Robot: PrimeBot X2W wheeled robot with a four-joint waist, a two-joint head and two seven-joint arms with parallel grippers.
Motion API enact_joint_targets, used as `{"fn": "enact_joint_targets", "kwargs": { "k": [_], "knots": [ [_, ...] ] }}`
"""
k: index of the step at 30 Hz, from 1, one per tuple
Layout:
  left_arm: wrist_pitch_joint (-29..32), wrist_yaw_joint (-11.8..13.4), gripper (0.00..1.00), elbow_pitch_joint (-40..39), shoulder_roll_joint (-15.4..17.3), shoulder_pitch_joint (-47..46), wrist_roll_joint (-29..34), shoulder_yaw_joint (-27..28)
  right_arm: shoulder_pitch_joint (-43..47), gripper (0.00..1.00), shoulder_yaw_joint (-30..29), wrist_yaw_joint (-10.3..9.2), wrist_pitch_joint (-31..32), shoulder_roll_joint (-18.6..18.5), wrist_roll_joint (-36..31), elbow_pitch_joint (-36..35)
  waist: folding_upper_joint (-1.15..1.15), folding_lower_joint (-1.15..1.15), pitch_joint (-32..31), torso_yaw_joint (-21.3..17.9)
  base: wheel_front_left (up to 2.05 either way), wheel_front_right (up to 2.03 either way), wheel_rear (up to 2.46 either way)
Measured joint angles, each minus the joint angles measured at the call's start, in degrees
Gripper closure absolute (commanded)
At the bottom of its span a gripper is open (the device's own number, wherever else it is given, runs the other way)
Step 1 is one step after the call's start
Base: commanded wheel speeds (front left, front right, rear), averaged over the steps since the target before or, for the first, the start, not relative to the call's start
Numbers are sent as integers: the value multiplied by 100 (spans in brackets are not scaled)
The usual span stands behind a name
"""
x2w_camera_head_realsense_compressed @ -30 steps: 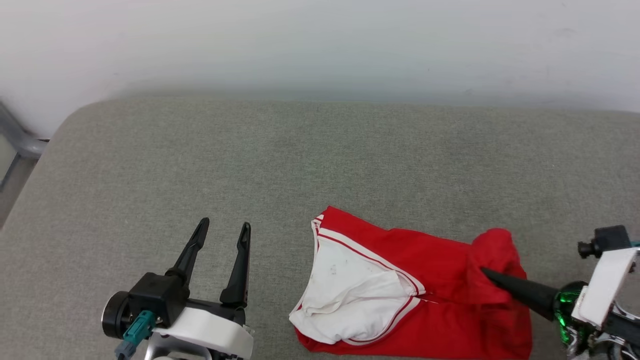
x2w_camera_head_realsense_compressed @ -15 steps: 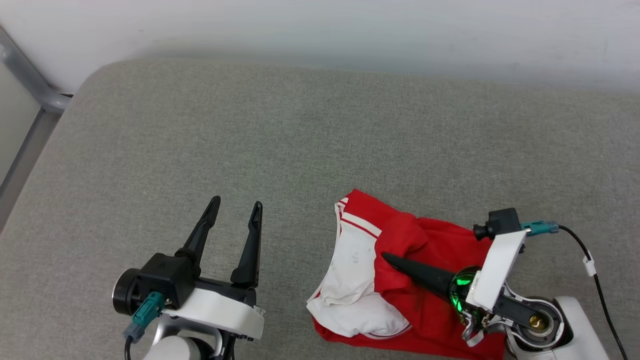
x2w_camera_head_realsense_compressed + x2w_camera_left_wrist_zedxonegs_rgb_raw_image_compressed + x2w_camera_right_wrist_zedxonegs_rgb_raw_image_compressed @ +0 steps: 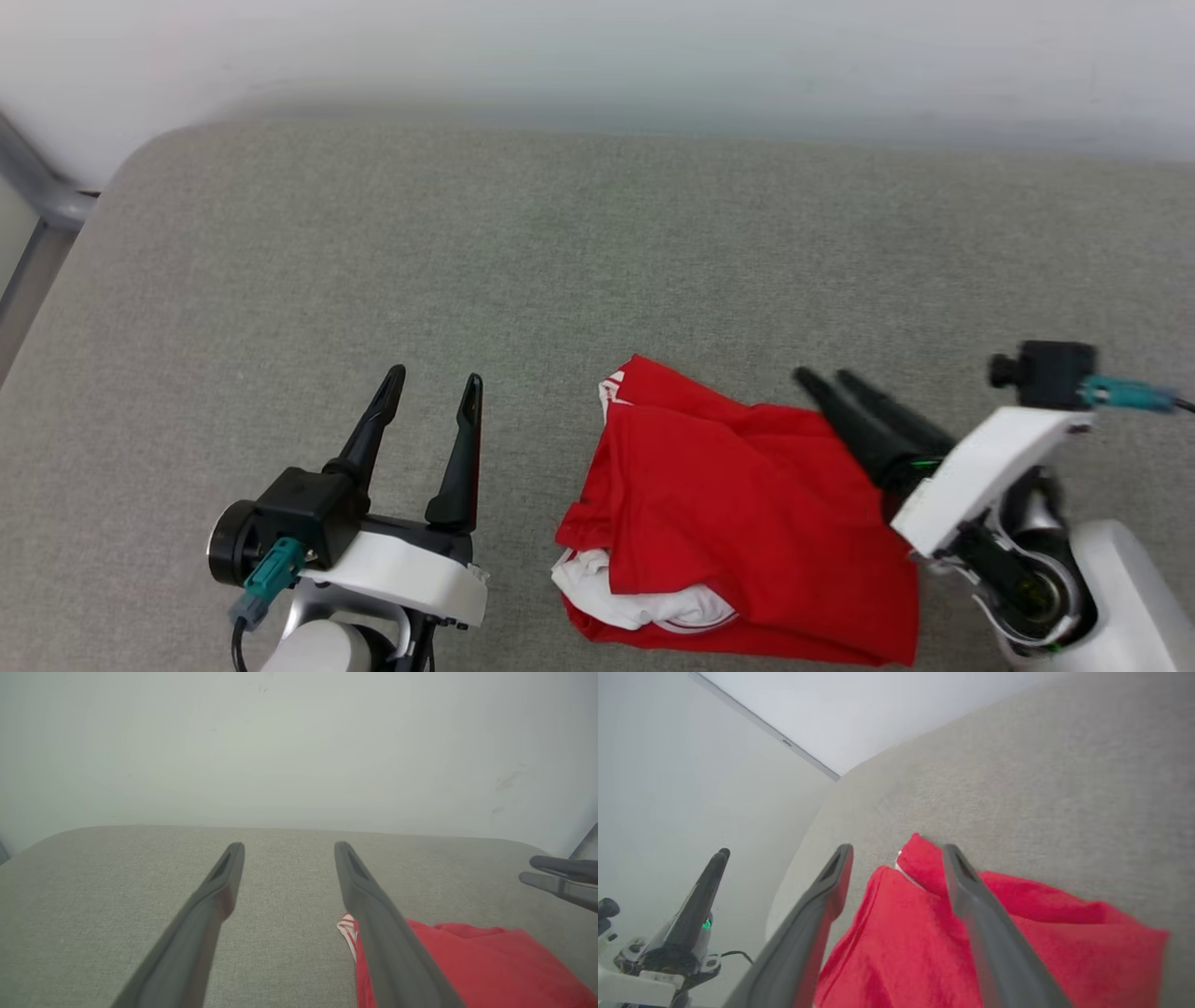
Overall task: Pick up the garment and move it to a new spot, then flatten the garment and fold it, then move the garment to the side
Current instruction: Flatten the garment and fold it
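The garment [image 3: 747, 523] lies on the grey cushion as a folded red bundle, with a bit of white sleeve and striped trim showing at its lower left. Its lettering is hidden. My right gripper [image 3: 823, 376] hovers just off the garment's upper right corner, open and holding nothing. The right wrist view shows my right gripper [image 3: 896, 849] with its jaws apart above the red cloth [image 3: 952, 952]. My left gripper [image 3: 434, 383] stands open and empty to the left of the garment, apart from it. In the left wrist view, the left gripper [image 3: 288, 845] has the garment [image 3: 490, 961] at its lower right.
The grey upholstered surface [image 3: 560, 261] stretches wide behind and to the left of the garment. A white wall [image 3: 597, 56] runs along its back. A grey metal frame [image 3: 42, 201] stands past the rounded left corner.
My right gripper carried a red flap leftward over the white part, let it go and drew back to the right, now open. The head view shifted slightly. The left gripper stayed put.
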Motion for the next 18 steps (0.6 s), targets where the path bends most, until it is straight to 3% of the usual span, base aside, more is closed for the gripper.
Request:
{"fn": "enact_joint_targets", "kwargs": {
  "k": [4,9,13,18],
  "knots": [
    [-1,34,0,57,16,62,-3,74,189,0,-372,0,-954,-289,-1213,1,0,0,-115,-114,0,0,0],
    [-4,71,0,105,56,167,-29,210,564,0,-1325,0,-1762,-331,-2632,-236,0,0,-286,-290,0,0,0],
    [-9,92,0,148,118,240,-29,326,876,0,-1836,0,-2090,-180,-3462,-747,0,0,-440,-432,0,0,0],
    [-10,142,0,179,192,487,55,392,1362,0,-1935,0,-2063,68,-4023,-1317,0,-1,-693,-584,0,0,0]
  ]
}}
